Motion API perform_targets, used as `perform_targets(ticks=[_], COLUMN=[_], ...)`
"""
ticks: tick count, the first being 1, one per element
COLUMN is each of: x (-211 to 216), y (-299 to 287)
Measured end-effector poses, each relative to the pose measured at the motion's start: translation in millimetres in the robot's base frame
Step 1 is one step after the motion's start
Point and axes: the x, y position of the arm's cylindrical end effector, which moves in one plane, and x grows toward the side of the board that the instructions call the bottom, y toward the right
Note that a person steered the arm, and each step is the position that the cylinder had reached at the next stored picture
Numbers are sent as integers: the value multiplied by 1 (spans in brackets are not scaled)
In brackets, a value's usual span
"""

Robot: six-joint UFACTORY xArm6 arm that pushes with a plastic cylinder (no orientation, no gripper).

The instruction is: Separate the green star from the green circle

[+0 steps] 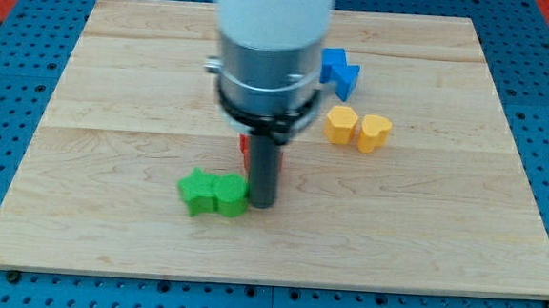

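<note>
Wooden tabletop [117, 77] on blue pegboard [11, 90]. White and grey arm [269, 49] comes down from view's top, ending in dark rod. My tip [263, 205] sits at right edge of green circle [231, 196], touching or nearly so. Green star [197, 190] touches circle on its left. Red block [244, 144], shape unclear, mostly hidden behind rod. Blue block [341, 71] right of arm. Below it, yellow hexagon [341, 124] and yellow heart [374, 132] side by side, touching.
</note>
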Motion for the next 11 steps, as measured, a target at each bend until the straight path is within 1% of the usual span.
perform_targets(ticks=[1, 3, 4, 5, 6, 7, 8, 9, 11], x=[-5, 1, 25, 62, 62, 47, 36, 33, 7], y=[-52, -110, -128, -115, -165, -230, -230, -204, -203])
